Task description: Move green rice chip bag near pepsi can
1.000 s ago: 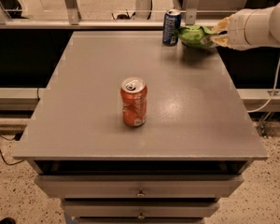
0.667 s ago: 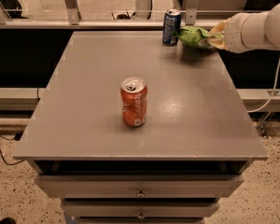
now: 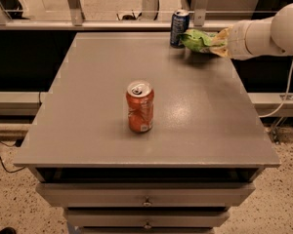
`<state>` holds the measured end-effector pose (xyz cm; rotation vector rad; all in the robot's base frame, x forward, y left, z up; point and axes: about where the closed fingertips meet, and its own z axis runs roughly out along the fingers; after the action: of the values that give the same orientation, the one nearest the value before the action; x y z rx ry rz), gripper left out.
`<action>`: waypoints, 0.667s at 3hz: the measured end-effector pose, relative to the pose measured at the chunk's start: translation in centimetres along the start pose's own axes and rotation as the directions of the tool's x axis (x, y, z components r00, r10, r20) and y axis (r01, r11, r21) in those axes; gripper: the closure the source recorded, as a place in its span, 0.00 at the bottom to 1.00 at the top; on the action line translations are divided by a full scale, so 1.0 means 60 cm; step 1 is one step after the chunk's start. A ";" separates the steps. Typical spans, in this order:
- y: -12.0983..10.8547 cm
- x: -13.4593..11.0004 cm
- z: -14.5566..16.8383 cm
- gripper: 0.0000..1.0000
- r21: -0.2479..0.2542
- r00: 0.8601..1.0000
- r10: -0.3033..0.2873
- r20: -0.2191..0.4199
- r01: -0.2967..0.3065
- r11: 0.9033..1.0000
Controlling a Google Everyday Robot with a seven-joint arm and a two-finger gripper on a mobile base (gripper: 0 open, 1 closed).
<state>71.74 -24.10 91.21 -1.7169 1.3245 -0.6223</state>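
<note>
Nudged leftward, claw (image 3: pixel 219 42) releases green rice chip bag (image 3: pixel 198 39) beside pepsi can (image 3: pixel 179 27) (orange can (image 3: pixel 140 106) well apart).

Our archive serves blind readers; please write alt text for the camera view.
A robot's gripper, reaching in from the picture's right, releases a green rice chip bag at the far edge of the grey table, right beside a pepsi can. An orange can stands upright alone near the table's middle.
</note>
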 end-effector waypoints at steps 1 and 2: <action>0.009 -0.009 0.006 0.38 -0.021 1.000 -0.003 0.025 0.003 1.000; 0.016 -0.019 0.007 0.15 -0.038 0.999 -0.005 0.049 0.007 0.999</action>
<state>71.22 -22.93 90.28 -1.7570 1.3049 -0.5577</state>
